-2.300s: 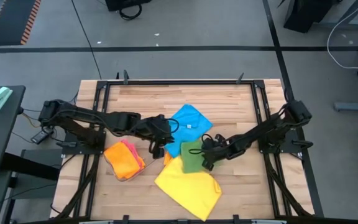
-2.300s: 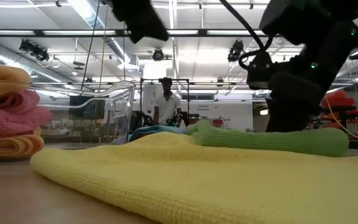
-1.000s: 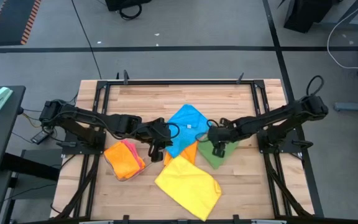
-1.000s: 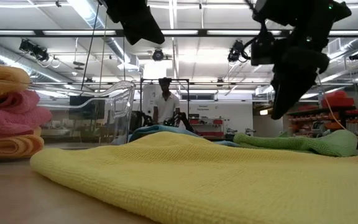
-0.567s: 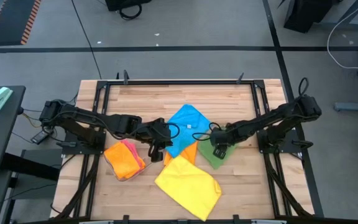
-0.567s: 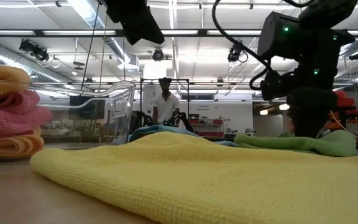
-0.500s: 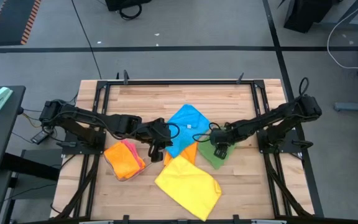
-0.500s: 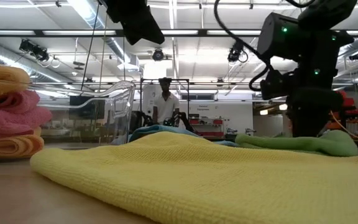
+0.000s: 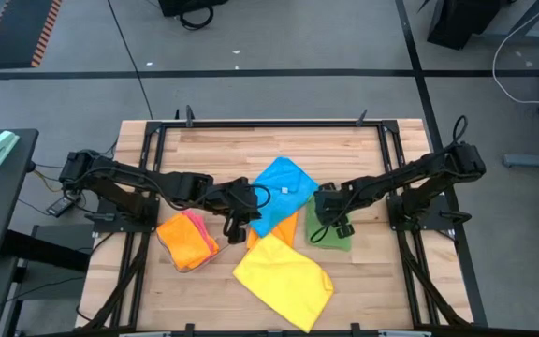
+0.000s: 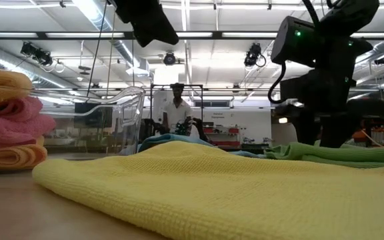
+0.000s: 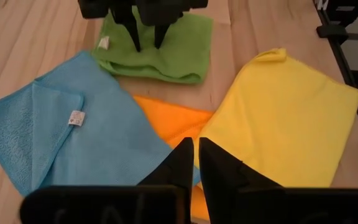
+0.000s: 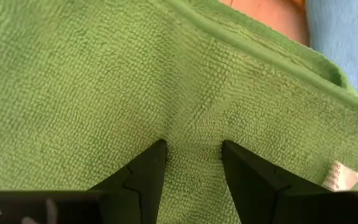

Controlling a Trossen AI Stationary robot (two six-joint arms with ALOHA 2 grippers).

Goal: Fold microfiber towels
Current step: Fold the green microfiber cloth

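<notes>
- Right gripper [image 12: 191, 163]: jaws parted, both tips pressed down into the green towel [image 9: 329, 229] directly beneath them; the cloth dimples between the tips, but no fold is pinched or lifted.
- Key relation: the green towel lies right under the right jaws, on the bench [image 9: 279, 145] right of centre. It reads as a folded strip, with its long axis running roughly from the back of the bench toward the front edge. The right arm is plainly the nearer one for any next fold.
- Left gripper [image 11: 194, 160]: jaws closed together on nothing, hovering at the near edge of the blue towel [image 9: 282, 190] left of centre; the green towel lies well ahead of it, past the orange towel [image 9: 285, 230].
- Judgement: the green towel appears to be mid-fold or being pressed flat; the others in the middle are unfolded.
- Count, loose on the bench: one green, one blue, one orange partly covered by blue and yellow, and one yellow towel [image 9: 284, 277] nearest the front edge.
- Count, folded stack [image 9: 187, 240] at the left: orange and pink layers show; the exact number cannot be told.
- One clear plastic tray [image 10: 122, 120] shows in the low view.
- One person [image 10: 177, 110] stands in the room behind the bench.
</notes>
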